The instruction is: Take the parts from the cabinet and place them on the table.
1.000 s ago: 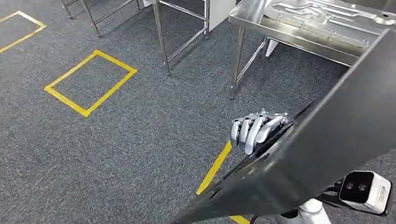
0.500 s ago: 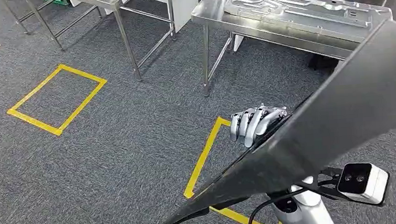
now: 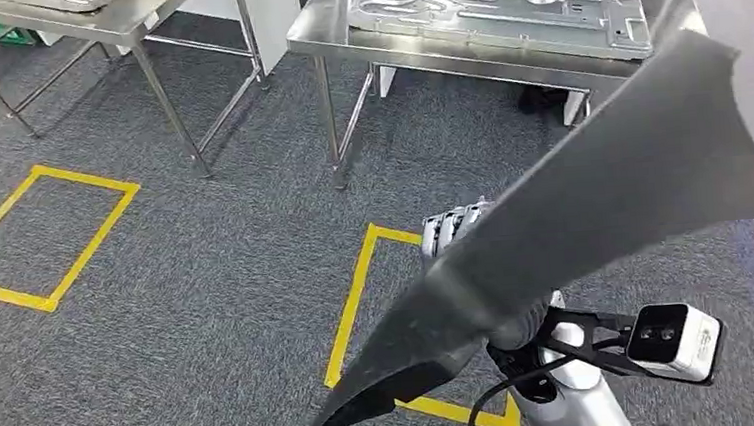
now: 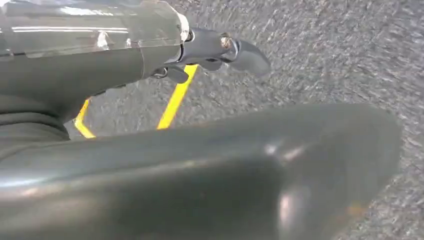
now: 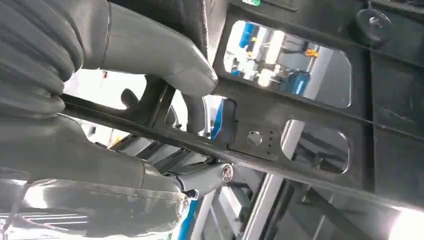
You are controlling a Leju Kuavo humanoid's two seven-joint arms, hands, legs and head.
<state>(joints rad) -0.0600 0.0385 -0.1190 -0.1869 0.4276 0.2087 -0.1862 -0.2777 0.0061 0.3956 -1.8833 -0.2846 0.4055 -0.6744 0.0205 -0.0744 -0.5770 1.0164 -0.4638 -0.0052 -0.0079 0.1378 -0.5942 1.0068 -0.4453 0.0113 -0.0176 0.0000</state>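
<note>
Panel point(image 3: 603, 207) (dark, tilted) gripped by right robot hand point(image 5: 125, 100) at its cut-out frame.

Grey speckled carpet point(image 3: 208, 285) covers the floor. Yellow tape squares lie at left point(image 3: 39, 237) and lower centre point(image 3: 359, 304). Two steel tables on thin legs stand along the top: one at upper left point(image 3: 129, 20), one at upper centre point(image 3: 342, 50).

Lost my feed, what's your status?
Right hand grips the black panel; left hand is open. Steel table ahead already bears a metal plate.
</note>
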